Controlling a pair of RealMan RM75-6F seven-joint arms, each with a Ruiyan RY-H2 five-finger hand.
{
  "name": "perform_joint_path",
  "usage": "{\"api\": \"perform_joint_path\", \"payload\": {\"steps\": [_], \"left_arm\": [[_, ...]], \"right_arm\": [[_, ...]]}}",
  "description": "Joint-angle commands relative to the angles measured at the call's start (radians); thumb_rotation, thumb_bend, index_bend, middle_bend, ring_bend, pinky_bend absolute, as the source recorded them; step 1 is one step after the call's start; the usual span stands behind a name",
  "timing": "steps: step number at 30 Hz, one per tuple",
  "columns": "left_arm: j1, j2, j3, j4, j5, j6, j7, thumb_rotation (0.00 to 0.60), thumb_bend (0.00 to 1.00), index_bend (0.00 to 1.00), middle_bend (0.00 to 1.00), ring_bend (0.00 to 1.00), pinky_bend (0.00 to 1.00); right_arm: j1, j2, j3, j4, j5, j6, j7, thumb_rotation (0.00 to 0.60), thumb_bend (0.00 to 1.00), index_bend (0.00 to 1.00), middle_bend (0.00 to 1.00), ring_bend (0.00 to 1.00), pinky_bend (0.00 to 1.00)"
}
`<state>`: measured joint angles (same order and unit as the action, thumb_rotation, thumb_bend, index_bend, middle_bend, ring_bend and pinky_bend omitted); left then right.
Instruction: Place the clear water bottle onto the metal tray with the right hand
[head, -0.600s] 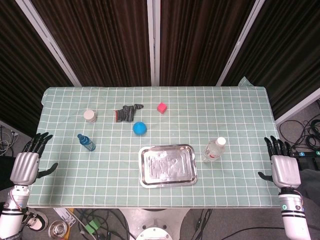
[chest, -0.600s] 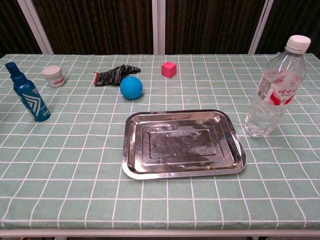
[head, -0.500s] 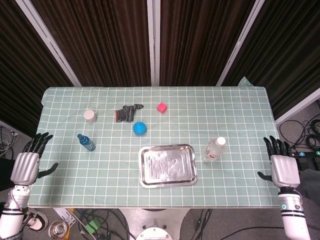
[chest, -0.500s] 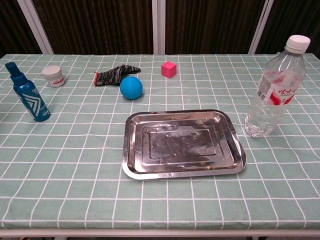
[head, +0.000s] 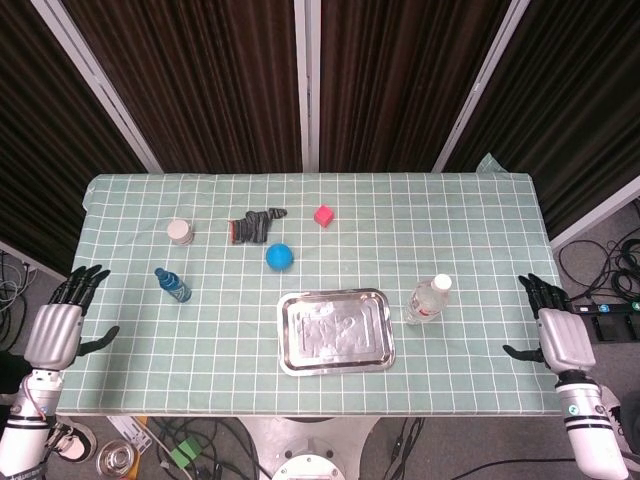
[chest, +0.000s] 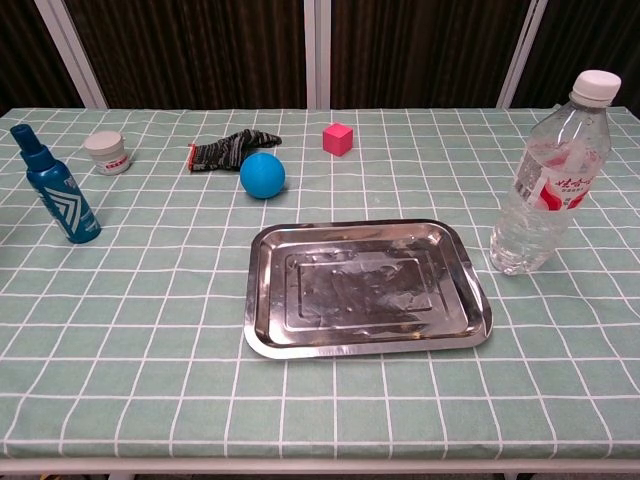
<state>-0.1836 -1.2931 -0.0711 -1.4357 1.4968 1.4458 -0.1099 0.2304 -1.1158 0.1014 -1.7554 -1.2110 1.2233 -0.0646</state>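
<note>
The clear water bottle (head: 428, 299) (chest: 548, 182), white-capped with a red label, stands upright on the checked cloth just right of the metal tray (head: 336, 365) (chest: 262, 290). The tray lies bare near the table's front edge. My right hand (head: 558, 336) hovers beyond the table's right edge, fingers spread, holding nothing, well to the right of the bottle. My left hand (head: 55, 327) hangs off the left edge, also spread and holding nothing. Neither hand shows in the chest view.
A blue spray bottle (head: 172, 285) (chest: 56, 195) stands at the left. Behind the tray lie a blue ball (head: 279, 256) (chest: 262, 175), a dark glove (head: 256, 224) (chest: 230, 150), a pink cube (head: 323, 214) (chest: 338, 138) and a small white jar (head: 180, 231) (chest: 108, 153).
My right hand has drifted slightly left toward the table's right edge. The left hand and all objects have barely moved.
</note>
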Motion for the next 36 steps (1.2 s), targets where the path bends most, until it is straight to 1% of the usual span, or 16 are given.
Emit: {"api": "perform_joint_path", "payload": {"steps": [1,3,5,6,8,11,18,26,27,29,31,33,35,36], "left_arm": [[0.000,-0.006,0.002,0.012,-0.004,-0.005,-0.008,0.600,0.24,0.16,0.18,0.09,0.19],[0.000,-0.012,0.005,0.026,-0.006,-0.010,-0.014,0.600,0.24,0.16,0.18,0.09,0.19],[-0.001,-0.015,0.005,0.036,-0.007,-0.014,-0.020,0.600,0.24,0.16,0.18,0.09,0.19],[-0.003,-0.016,0.005,0.043,-0.006,-0.016,-0.021,0.600,0.24,0.16,0.18,0.09,0.19],[-0.005,-0.017,0.003,0.051,-0.006,-0.016,-0.029,0.600,0.24,0.16,0.18,0.09,0.19],[-0.005,-0.014,0.003,0.060,-0.006,-0.017,-0.037,0.600,0.24,0.16,0.18,0.09,0.19],[0.000,-0.012,0.007,0.067,-0.003,-0.011,-0.040,0.600,0.24,0.16,0.18,0.09,0.19],[0.002,-0.002,0.002,0.064,-0.005,-0.003,-0.044,0.600,0.24,0.16,0.18,0.09,0.19],[0.002,-0.002,0.002,0.063,-0.005,-0.003,-0.045,0.600,0.24,0.16,0.18,0.09,0.19],[0.003,-0.003,0.004,0.063,-0.003,-0.002,-0.045,0.600,0.24,0.16,0.18,0.09,0.19],[0.004,-0.004,0.006,0.063,-0.003,-0.003,-0.046,0.600,0.24,0.16,0.18,0.09,0.19],[0.004,-0.005,0.007,0.064,-0.003,-0.003,-0.048,0.600,0.24,0.16,0.18,0.09,0.19],[0.005,-0.005,0.006,0.065,-0.005,-0.003,-0.051,0.600,0.24,0.16,0.18,0.09,0.19],[0.005,-0.006,0.006,0.066,-0.005,-0.003,-0.053,0.600,0.24,0.16,0.18,0.09,0.19]], "right_arm": [[0.067,0.003,0.044,0.156,-0.182,-0.250,0.803,0.600,0.00,0.00,0.01,0.00,0.00],[0.086,-0.052,0.044,0.274,-0.261,-0.224,0.964,0.600,0.00,0.00,0.02,0.00,0.00],[0.109,-0.087,0.035,0.340,-0.302,-0.230,1.095,0.600,0.00,0.00,0.02,0.00,0.00],[0.127,-0.103,0.028,0.372,-0.323,-0.241,1.187,0.600,0.00,0.00,0.02,0.00,0.00],[0.157,-0.136,0.015,0.440,-0.353,-0.253,1.272,0.600,0.00,0.00,0.03,0.00,0.00],[0.184,-0.193,0.006,0.512,-0.373,-0.249,1.277,0.600,0.00,0.00,0.06,0.00,0.00],[0.276,-0.286,-0.018,0.608,-0.407,-0.287,1.302,0.600,0.00,0.00,0.07,0.00,0.00],[0.349,-0.333,-0.029,0.629,-0.411,-0.313,1.272,0.600,0.00,0.00,0.08,0.00,0.00],[0.357,-0.339,-0.028,0.629,-0.403,-0.320,1.265,0.600,0.00,0.02,0.09,0.00,0.00],[0.365,-0.350,-0.023,0.629,-0.383,-0.332,1.241,0.600,0.00,0.11,0.15,0.02,0.01],[0.367,-0.363,-0.014,0.624,-0.351,-0.340,1.198,0.600,0.00,0.32,0.27,0.10,0.09],[0.370,-0.367,-0.011,0.609,-0.328,-0.353,1.168,0.600,0.00,0.49,0.38,0.19,0.17],[0.373,-0.367,-0.010,0.597,-0.311,-0.364,1.149,0.600,0.01,0.62,0.47,0.26,0.24],[0.373,-0.369,-0.006,0.592,-0.298,-0.366,1.134,0.600,0.02,0.65,0.49,0.27,0.26]]}}
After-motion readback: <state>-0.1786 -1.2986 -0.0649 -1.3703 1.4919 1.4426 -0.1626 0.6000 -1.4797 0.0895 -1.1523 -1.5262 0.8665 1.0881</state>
